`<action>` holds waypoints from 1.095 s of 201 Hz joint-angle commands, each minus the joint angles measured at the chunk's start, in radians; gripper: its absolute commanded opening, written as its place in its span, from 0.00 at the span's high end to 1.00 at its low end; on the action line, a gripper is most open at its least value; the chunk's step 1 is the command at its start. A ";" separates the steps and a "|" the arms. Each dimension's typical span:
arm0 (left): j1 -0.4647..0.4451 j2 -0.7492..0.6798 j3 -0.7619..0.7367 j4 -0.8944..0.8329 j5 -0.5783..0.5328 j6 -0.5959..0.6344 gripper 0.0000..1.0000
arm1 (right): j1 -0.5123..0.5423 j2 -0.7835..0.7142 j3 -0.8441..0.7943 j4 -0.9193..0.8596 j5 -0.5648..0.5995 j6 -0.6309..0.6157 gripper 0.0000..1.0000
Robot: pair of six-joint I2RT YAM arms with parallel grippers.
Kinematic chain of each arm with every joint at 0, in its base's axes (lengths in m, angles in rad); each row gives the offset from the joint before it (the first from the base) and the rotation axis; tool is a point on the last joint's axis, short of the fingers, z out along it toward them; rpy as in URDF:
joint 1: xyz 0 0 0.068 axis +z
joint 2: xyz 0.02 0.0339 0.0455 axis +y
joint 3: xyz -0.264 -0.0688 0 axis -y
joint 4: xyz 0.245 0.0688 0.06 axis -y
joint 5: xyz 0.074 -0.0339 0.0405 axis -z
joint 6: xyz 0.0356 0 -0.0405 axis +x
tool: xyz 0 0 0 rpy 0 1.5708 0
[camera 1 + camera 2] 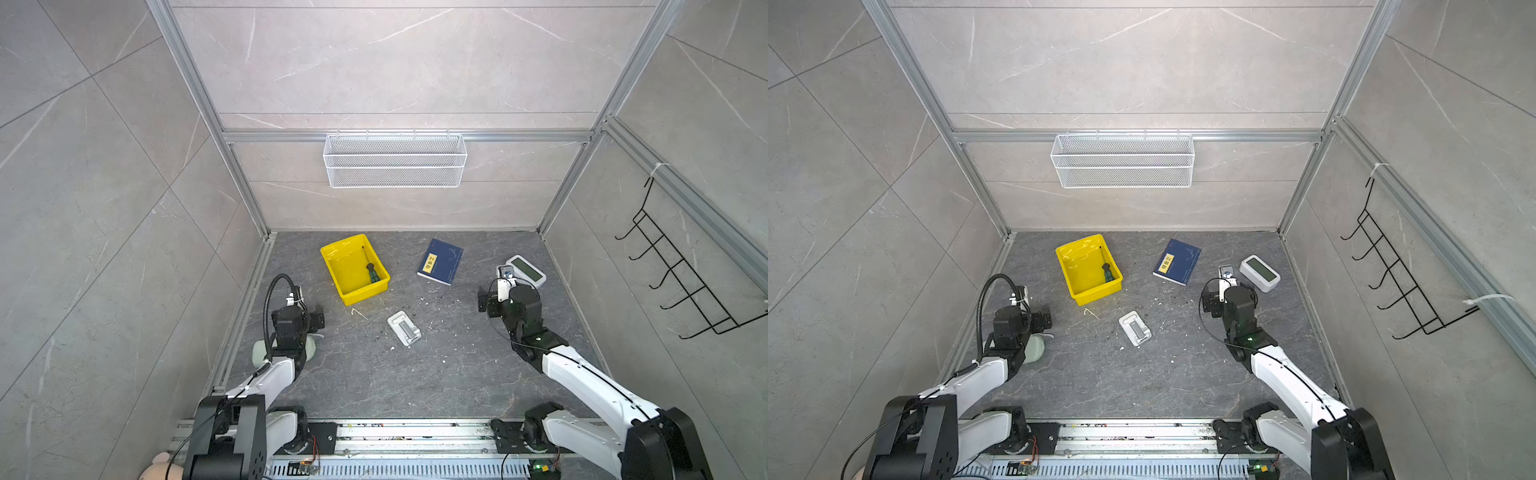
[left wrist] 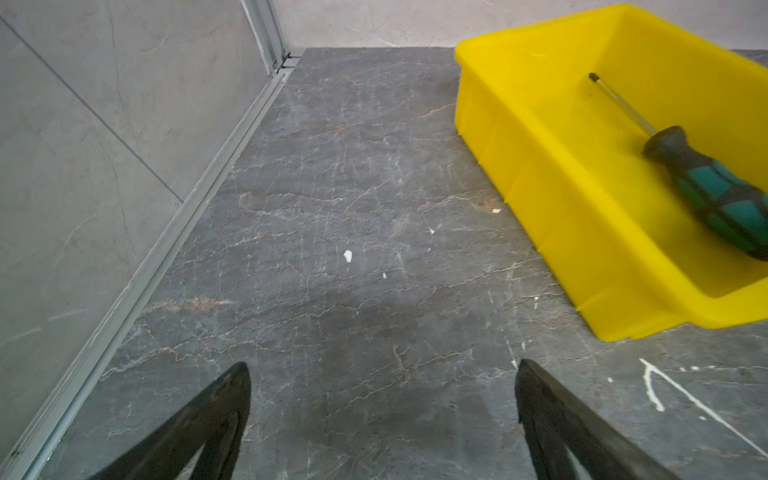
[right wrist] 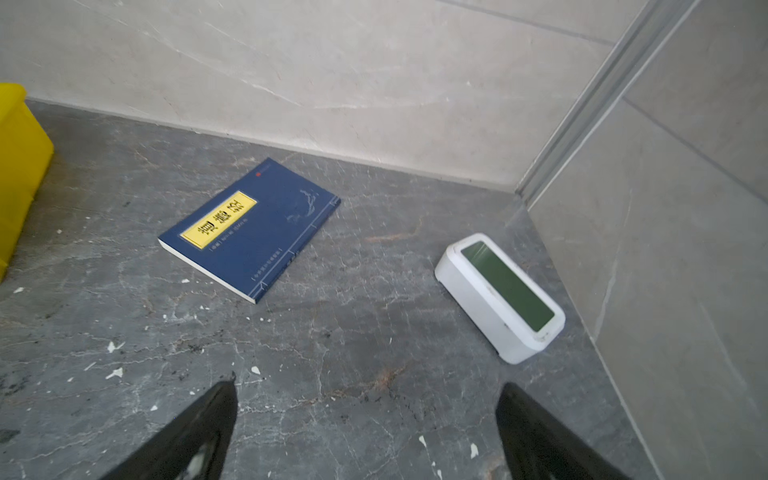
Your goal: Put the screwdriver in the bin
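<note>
The screwdriver (image 1: 371, 270) (image 1: 1106, 271), with a green-and-black handle and a thin dark shaft, lies inside the yellow bin (image 1: 347, 272) (image 1: 1081, 272) along its right wall. The left wrist view shows the screwdriver (image 2: 715, 191) resting on the floor of the bin (image 2: 540, 166). My left gripper (image 1: 318, 316) (image 1: 1044, 318) (image 2: 382, 368) hovers open and empty over bare floor, near the bin's front left. My right gripper (image 1: 484, 297) (image 1: 1210, 301) (image 3: 368, 384) is open and empty on the right, far from the bin (image 3: 16, 166).
A blue book (image 1: 440, 262) (image 3: 253, 226) lies right of the bin, with a white clock (image 1: 528, 270) (image 3: 498, 295) beyond it. A white bracket (image 1: 403, 328) lies mid-floor. A wire mesh basket (image 1: 395, 160) hangs on the back wall, a black hook rack (image 1: 685, 270) on the right wall.
</note>
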 commanded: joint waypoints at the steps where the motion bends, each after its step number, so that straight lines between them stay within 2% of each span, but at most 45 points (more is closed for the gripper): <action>1: 0.017 0.040 -0.027 0.224 0.050 -0.003 0.00 | -0.041 0.040 -0.060 0.157 -0.044 0.053 0.01; 15: 0.022 0.066 -0.022 0.255 0.088 0.010 0.00 | -0.074 0.072 -0.096 0.233 -0.074 0.069 0.01; 66: 0.037 0.248 0.011 0.389 0.120 0.012 0.00 | -0.141 0.221 -0.153 0.443 -0.142 0.079 0.01; 89: 0.037 0.331 0.025 0.448 0.096 0.005 0.00 | -0.152 0.315 -0.178 0.576 -0.168 0.067 0.01; 103: 0.039 0.318 0.062 0.350 0.100 0.005 0.00 | -0.151 0.386 -0.176 0.627 -0.172 0.064 0.01; 115: 0.046 0.329 0.069 0.355 0.107 -0.001 0.00 | -0.151 0.455 -0.174 0.723 -0.176 0.054 0.01; 126: 0.059 0.324 0.079 0.323 0.124 -0.009 0.00 | -0.161 0.415 -0.146 0.588 -0.192 0.065 0.01; 139: 0.065 0.326 0.080 0.328 0.130 -0.011 0.00 | -0.162 0.445 -0.160 0.677 -0.191 0.064 0.01; 152: 0.065 0.326 0.080 0.327 0.132 -0.012 0.00 | -0.164 0.422 -0.146 0.601 -0.193 0.066 0.01; 164: 0.064 0.326 0.079 0.325 0.133 -0.012 0.00 | -0.164 0.437 -0.156 0.654 -0.188 0.063 0.01; 220: 0.065 0.323 0.077 0.327 0.126 -0.011 0.00 | -0.164 0.429 -0.154 0.634 -0.187 0.061 0.01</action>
